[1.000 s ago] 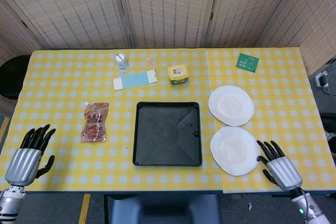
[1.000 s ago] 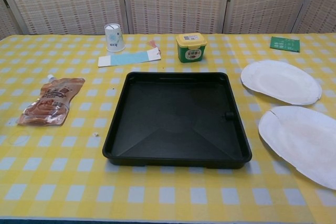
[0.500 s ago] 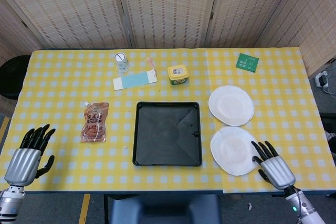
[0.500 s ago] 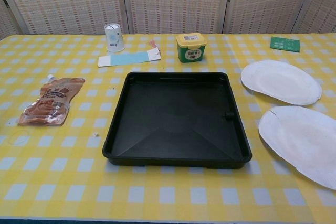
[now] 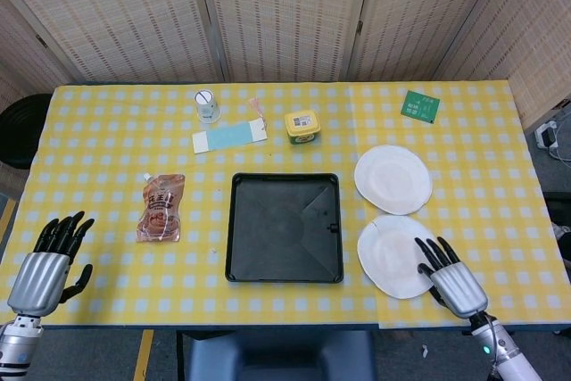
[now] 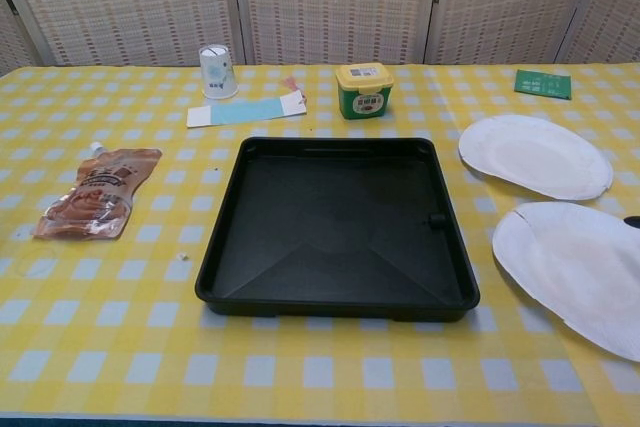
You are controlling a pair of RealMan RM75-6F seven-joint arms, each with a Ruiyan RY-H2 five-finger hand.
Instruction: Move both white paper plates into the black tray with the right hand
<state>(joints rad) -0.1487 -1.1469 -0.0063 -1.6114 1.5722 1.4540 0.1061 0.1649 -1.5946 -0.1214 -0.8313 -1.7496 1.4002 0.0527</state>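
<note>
Two white paper plates lie right of the black tray: a far plate and a near plate. The tray holds nothing. My right hand is open, fingers spread, over the near plate's right edge; whether it touches the plate I cannot tell. Only a dark fingertip of it shows at the right border of the chest view. My left hand is open at the table's near left corner, away from everything.
A brown food pouch lies left of the tray. Behind the tray are a paper cup, a blue-and-white strip, and a yellow-lidded tub. A green packet sits far right. Woven screens stand behind the table.
My right hand has moved left and slightly forward from the table's near right edge onto the near plate's right side. The plates and my left hand have not moved.
</note>
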